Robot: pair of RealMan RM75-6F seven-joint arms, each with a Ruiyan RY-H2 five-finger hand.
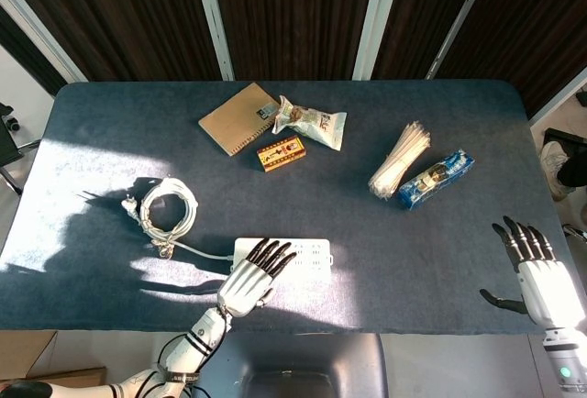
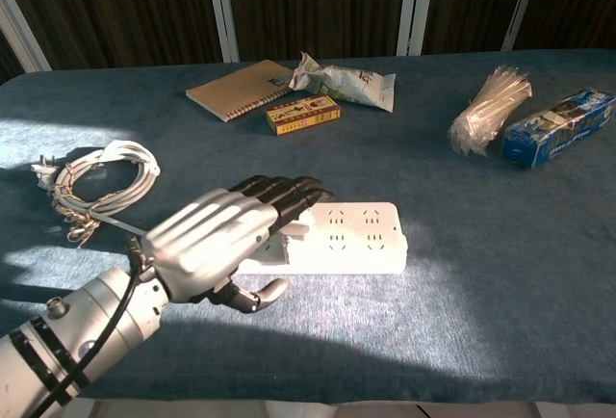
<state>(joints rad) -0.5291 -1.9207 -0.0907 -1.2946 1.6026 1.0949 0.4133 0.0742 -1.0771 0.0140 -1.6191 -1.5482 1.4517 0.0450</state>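
Power strip (image 2: pixel 337 238) w/ small white plug (image 2: pixel 294 228): left hand (image 2: pixel 217 235) over its left end, fingers spread, nothing held. Reach step, I'd say; next needs fingers closing on plug. Right hand (image 1: pixel 532 265) spread, idle.

No print can be read in either view. The small yellow box (image 2: pixel 302 114), the snack bag (image 2: pixel 344 81) and the blue packet (image 2: pixel 559 125) all carry markings, and the notebook (image 1: pixel 238 118) has a small sticker at its corner, but each is too small and blurred to make out. The power strip (image 2: pixel 346 238) shows no lettering that can be told.
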